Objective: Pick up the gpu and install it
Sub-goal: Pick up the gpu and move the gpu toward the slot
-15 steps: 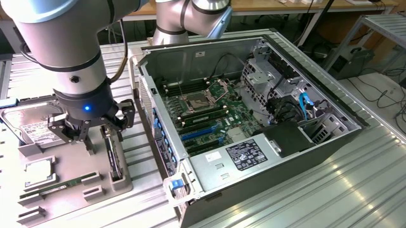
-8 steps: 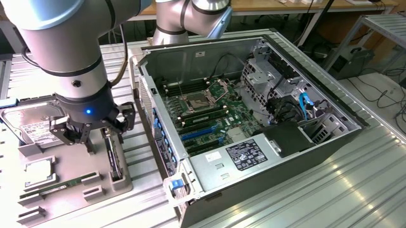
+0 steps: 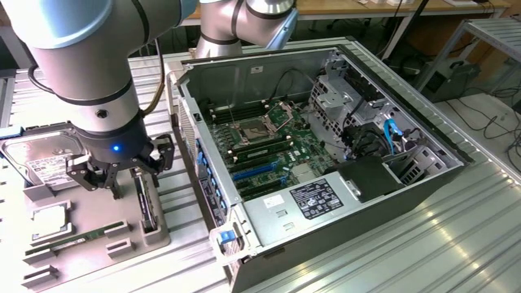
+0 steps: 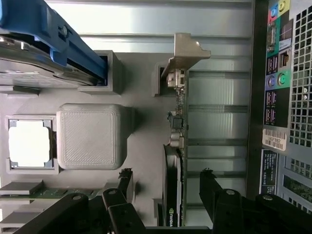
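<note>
Grey plastic makes up the parts tray (image 3: pixel 91 212) (image 4: pixel 141 141) on the metal table beside the open computer case (image 3: pixel 423 183). The gpu (image 3: pixel 147 206) (image 4: pixel 176 126) stands on its long edge in a slot of that tray, on the side nearest the case. Its silver bracket (image 4: pixel 187 54) sits at one end and a dark shroud shows at the other.

The black gripper (image 3: pixel 130 180) (image 4: pixel 167 171) hangs directly over the card with its jaws spread wide. In the wrist view one fingertip (image 4: pixel 127 172) stands on one side of the card and the other on the opposite side. A clear gap shows between each fingertip and the card. The hand straddles the gpu without touching it and holds nothing.

Elsewhere on the tray lie a silver hard drive (image 3: pixel 41 160) (image 4: pixel 44 53), a square processor (image 3: pixel 50 221) (image 4: pixel 29 143) in its recess and a narrow green memory stick (image 3: pixel 77 237) (image 4: pixel 29 192), all well apart from the fingers. Inside the case the green motherboard (image 3: pixel 269 152) lies exposed, with blue slots toward the exterior view's left.
</note>
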`<state>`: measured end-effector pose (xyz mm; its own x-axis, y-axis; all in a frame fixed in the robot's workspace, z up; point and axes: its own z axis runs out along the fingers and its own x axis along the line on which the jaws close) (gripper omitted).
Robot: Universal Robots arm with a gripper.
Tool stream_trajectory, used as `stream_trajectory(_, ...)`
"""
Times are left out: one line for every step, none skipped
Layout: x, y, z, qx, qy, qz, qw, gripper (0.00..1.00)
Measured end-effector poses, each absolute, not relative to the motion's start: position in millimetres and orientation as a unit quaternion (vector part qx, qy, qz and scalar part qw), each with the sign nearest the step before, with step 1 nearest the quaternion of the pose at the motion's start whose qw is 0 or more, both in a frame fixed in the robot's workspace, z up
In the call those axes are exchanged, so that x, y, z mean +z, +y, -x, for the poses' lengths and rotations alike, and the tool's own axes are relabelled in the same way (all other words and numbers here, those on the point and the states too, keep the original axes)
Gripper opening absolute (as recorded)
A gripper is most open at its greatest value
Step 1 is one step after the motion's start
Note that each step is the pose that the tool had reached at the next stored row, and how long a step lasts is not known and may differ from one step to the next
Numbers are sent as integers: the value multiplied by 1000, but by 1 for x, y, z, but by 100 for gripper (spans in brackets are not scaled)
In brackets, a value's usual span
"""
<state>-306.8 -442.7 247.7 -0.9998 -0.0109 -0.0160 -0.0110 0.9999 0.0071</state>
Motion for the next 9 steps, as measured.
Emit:
stream_trajectory(247, -443, 307, 4, 1000, 5, 8, 66)
stream_trajectory(245, -443, 307, 4, 1000, 6, 8, 66)
stream_trajectory(244, -443, 307, 4, 1000, 6, 8, 66)
stream_trajectory(242, -443, 307, 4, 1000, 7, 8, 66)
stream_trajectory(240, -443, 307, 4, 1000, 7, 8, 66)
stream_trajectory(238, -443, 307, 4, 1000, 7, 8, 66)
stream_trajectory(237, -443, 307, 4, 1000, 7, 8, 66)
stream_trajectory(235, -443, 307, 4, 1000, 7, 8, 66)
stream_trajectory(233, -443, 307, 4, 1000, 7, 8, 66)
